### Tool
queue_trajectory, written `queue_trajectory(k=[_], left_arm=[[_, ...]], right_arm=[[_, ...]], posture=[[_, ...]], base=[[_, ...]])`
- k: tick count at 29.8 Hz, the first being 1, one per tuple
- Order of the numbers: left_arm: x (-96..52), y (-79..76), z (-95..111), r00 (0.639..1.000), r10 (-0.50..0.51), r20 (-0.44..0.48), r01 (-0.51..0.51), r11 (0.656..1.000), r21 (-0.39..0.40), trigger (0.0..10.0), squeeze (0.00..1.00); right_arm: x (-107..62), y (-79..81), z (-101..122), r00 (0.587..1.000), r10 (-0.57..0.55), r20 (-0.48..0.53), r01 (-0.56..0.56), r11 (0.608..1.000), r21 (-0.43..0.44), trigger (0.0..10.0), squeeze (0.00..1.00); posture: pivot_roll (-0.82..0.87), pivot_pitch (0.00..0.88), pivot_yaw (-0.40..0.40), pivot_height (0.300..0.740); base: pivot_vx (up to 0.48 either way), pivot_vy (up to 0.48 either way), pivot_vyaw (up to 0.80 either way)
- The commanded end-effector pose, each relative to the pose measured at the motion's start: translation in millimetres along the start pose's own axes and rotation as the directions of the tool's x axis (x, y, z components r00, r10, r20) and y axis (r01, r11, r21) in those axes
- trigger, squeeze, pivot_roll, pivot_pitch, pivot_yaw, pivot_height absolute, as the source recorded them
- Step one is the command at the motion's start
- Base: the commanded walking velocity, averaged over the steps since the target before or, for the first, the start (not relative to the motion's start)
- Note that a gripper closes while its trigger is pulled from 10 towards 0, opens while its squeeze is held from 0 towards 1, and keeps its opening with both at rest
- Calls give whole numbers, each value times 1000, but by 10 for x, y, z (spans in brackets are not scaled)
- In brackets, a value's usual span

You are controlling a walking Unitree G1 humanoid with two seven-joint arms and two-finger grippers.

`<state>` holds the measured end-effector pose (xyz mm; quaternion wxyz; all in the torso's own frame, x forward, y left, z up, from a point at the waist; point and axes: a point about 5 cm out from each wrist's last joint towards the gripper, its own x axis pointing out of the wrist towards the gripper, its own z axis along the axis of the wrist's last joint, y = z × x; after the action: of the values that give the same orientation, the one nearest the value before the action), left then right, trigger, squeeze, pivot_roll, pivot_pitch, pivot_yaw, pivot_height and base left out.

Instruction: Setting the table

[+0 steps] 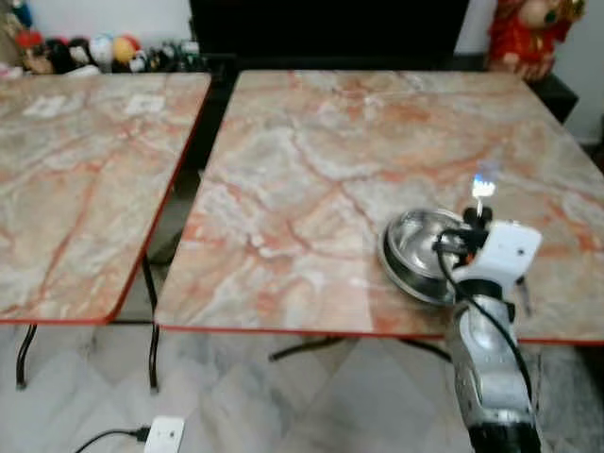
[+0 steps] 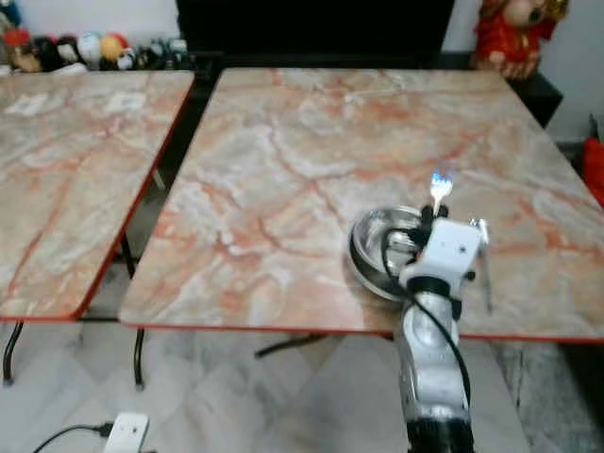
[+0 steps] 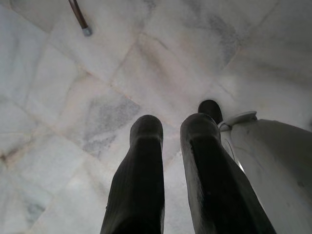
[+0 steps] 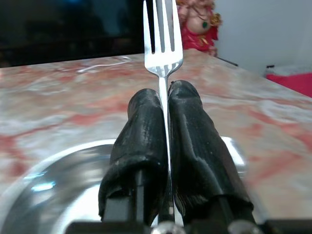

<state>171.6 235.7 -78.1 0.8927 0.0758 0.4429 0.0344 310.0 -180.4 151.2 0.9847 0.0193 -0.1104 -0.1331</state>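
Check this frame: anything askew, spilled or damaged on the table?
Nothing stands out. The steel bowl sits upright near the marble table's front edge, with no spill around it. The right gripper pinches a fork above the bowl, tines pointing away. The left gripper hangs over the floor.

Shiny metal fork and bowl (mirror-bright) on glossy marble-patterned table.

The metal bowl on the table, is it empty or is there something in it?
Empty as far as visible: the bowl shows bare shiny metal inside. The right gripper, holding a fork above it, hides part.
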Motion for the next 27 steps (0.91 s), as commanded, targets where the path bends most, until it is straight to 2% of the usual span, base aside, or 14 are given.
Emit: queue_trajectory(k=[1, 6, 27], left_arm=[[-7, -40, -50, 1000, -8, -18, 8, 1000, -3, 10000, 0], [-7, -42, -52, 1000, -8, -18, 8, 1000, -6, 10000, 0], [-6, -52, -52, 1000, -4, -17, 4, 999, -34, 10000, 0]], right_arm=[[1, -94, -9, 1000, -29, -5, 29, 999, -16, 10000, 0], [6, -110, -10, 999, -35, -6, 35, 999, -19, 10000, 0], [51, -108, -2, 999, -35, -8, 34, 999, -19, 10000, 0]], posture=[[-87, 99, 39, 740], [-86, 99, 39, 740], [-87, 100, 34, 740]], base=[[0, -390, 0], [0, -364, 0], [0, 0, 0]])
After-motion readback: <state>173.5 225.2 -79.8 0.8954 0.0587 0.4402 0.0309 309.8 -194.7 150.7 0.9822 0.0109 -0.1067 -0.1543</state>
